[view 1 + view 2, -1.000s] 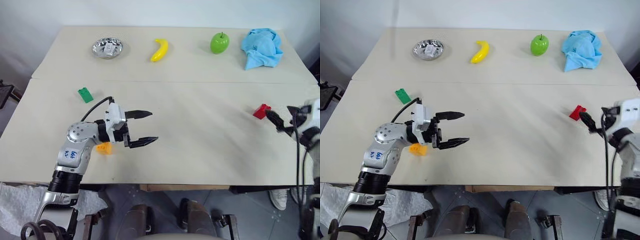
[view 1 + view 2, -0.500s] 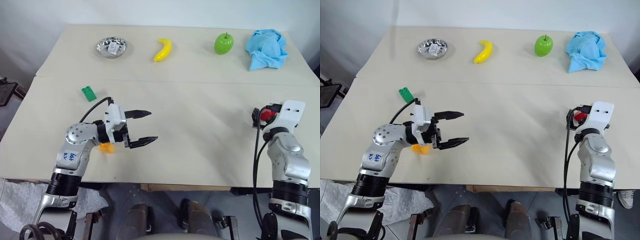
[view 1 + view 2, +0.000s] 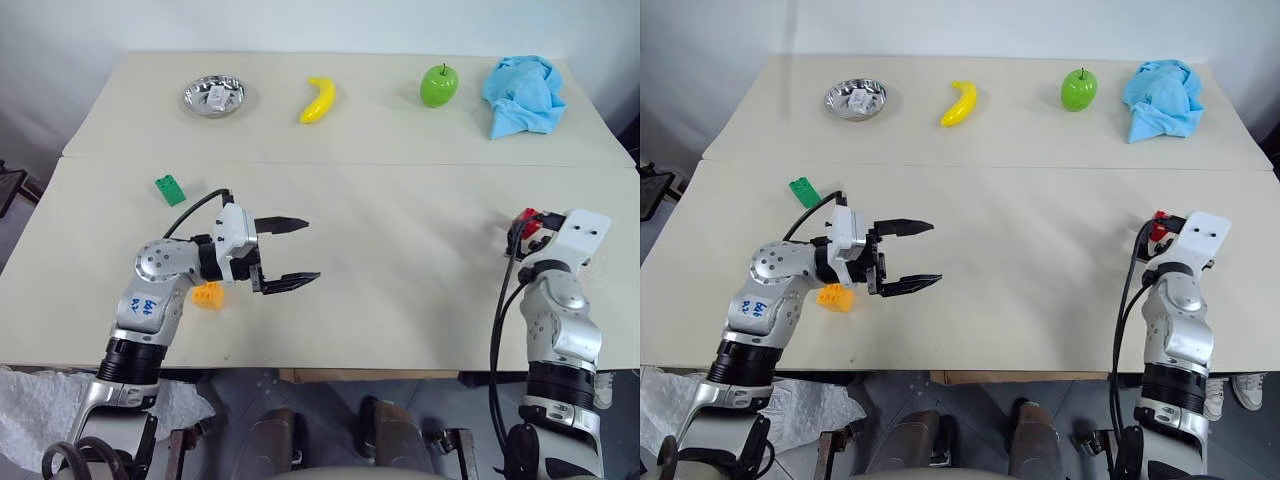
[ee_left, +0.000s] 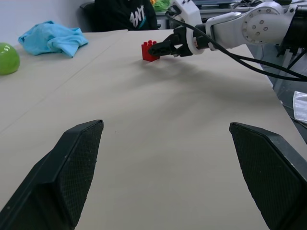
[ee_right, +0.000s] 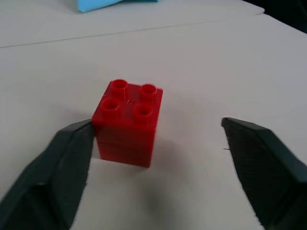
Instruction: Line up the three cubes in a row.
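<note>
So we have the right gripper [image 5: 153, 167] at the red cube [image 5: 128, 122], fingers part open and straddling it: one finger touches the cube's side, the other is clear of it, so no grip yet. We read this as lining up to clamp; the cube sits upright on the table [image 3: 400, 250], studs up, near the right edge, so a level approach from the side makes sense.

Left gripper [image 3: 295, 250] hovers wide open and empty above the near-left part of the table, pointing across toward the red cube. The orange-yellow cube [image 3: 208, 296] sits on the table close to that arm's wrist, the green cube [image 3: 170, 189] further back on the left. We judge the left side is parked near its two cubes so it can take them once the red one comes over.

All three cubes are well apart, no row started. Banana [image 3: 319, 99], apple [image 3: 439, 85], blue cloth [image 3: 523, 93] and metal bowl [image 3: 214, 96] sit along the far edge, out of the way.
</note>
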{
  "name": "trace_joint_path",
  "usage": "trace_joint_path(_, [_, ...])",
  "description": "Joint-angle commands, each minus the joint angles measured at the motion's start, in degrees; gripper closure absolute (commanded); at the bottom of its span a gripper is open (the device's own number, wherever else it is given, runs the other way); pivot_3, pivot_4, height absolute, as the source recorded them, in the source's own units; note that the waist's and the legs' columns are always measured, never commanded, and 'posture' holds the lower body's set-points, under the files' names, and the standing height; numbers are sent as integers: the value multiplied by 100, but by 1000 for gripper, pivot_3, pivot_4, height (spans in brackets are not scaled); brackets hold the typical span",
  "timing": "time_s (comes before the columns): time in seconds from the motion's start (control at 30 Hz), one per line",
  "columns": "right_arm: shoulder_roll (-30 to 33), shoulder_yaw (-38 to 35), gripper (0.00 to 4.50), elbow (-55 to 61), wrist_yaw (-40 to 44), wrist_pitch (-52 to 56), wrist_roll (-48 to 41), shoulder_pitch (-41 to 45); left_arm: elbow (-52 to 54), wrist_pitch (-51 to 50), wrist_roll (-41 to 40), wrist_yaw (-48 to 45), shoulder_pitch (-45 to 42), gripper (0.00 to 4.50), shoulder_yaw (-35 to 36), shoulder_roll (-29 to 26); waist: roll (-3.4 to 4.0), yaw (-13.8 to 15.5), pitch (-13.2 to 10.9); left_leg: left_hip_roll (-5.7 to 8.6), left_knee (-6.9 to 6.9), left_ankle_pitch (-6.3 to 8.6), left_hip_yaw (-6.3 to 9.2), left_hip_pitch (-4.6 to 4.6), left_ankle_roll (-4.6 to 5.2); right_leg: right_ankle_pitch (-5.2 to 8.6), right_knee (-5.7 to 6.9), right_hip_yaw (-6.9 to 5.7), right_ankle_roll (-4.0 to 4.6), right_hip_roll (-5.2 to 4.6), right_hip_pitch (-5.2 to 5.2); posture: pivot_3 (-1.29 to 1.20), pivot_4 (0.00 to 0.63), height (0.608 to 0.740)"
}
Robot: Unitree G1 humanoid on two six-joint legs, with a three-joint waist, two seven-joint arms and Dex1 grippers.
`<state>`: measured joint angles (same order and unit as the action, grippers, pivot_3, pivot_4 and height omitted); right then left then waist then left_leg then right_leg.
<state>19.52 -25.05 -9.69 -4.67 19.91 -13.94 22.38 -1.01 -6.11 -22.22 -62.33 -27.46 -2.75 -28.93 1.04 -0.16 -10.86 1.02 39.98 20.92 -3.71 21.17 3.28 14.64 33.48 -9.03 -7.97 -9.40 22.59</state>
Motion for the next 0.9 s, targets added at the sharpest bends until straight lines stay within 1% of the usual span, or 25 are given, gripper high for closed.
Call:
trace_joint_path(0.03, [-4,-19,1641,-4,155,-250,-94,155,5,128,-100,-161,-135,0,34,26,0,-5,0,0,0,0,-1,0,0,0,0,1,0,0,0,0,150,740])
trace_joint_path(0.17, [15,43,2998,-115,367,-372,-119,203,-93,181,-94,-289,-177,0,54,16,0,-5,0,0,0,0,-1,-1,0,0,0,1,0,0,0,0,150,740])
trace_joint_path(0.2, [34,53,3056,-140,429,-403,-127,208,-110,193,-85,-296,-185,0,53,21,0,-4,0,0,0,0,-1,-1,0,0,1,1,0,0,0,0,150,740])
trace_joint_path(0.27, [134,126,3055,-103,779,-399,-222,185,-127,217,-75,-300,-183,0,64,18,0,-2,0,0,0,0,0,0,0,0,0,0,0,0,0,0,150,740])
trace_joint_path(0.4, [773,543,3055,191,2590,19,-713,33,-130,242,-86,-298,-94,0,169,-65,1,2,0,1,0,0,-1,0,1,0,-1,1,0,0,0,0,150,740])
trace_joint_path(0.43, [881,594,3055,211,2844,76,-798,23,-140,244,-89,-302,-87,0,180,-77,1,2,-1,1,0,0,-1,0,1,0,-1,1,0,0,0,0,150,740])
trace_joint_path(0.47, [1191,793,3055,283,3594,144,-955,43,-167,337,-63,-305,-46,0,227,-116,1,2,-1,0,1,0,-1,0,2,0,-1,0,0,0,0,0,150,740])
trace_joint_path(0.5, [1408,933,3055,314,4126,183,-1057,71,-200,411,-39,-306,-27,0,257,-139,1,1,-1,0,1,0,-1,0,2,0,-1,0,0,0,0,0,150,740])
trace_joint_path(0.57, [2004,1469,3055,423,5756,43,-1221,210,-246,375,-79,-368,30,0,317,-248,1,0,-1,0,1,0,-2,0,3,0,-3,0,0,-1,0,0,150,740])
trace_joint_path(0.6, [2194,1709,3055,395,6355,-66,-1228,306,-265,352,-103,-399,42,0,336,-284,1,0,-1,-1,1,0,-2,-1,3,0,-4,0,0,0,0,0,150,740])
trace_joint_path(0.63, [2310,1896,3055,305,6780,-216,-1192,408,-277,342,-116,-417,50,0,353,-305,1,-3,-1,-1,1,0,-3,-1,3,0,-5,0,0,0,0,0,150,740])
trace_joint_path(0.67, [2382,2129,3055,128,7159,-446,-1053,539,-270,331,-139,-427,77,0,379,-326,-1,-4,-1,-4,1,0,-2,-2,3,0,-5,-2,0,2,-1,0,150,740])
trace_joint_path(0.77, [2280,2569,3055,-547,8149,-1523,-731,876,-319,331,-163,-490,151,0,436,-397,-4,-3,-3,-6,5,0,-4,-4,2,0,-4,-2,0,3,-3,0,150,740])
trace_joint_path(0.83, [2188,2843,3055,-1045,8664,-1944,-556,1096,-373,338,-164,-539,192,0,461,-454,-7,13,-5,-3,7,0,-4,-3,2,0,-4,-2,-1,2,-3,0,150,740])
trace_joint_path(0.9, [1914,3047,3055,-1674,9085,-2201,-501,1447,-380,308,-178,-553,279,0,525,-548,-11,6,-7,1,8,0,1,0,3,0,-2,-6,0,-2,-3,0,150,740])
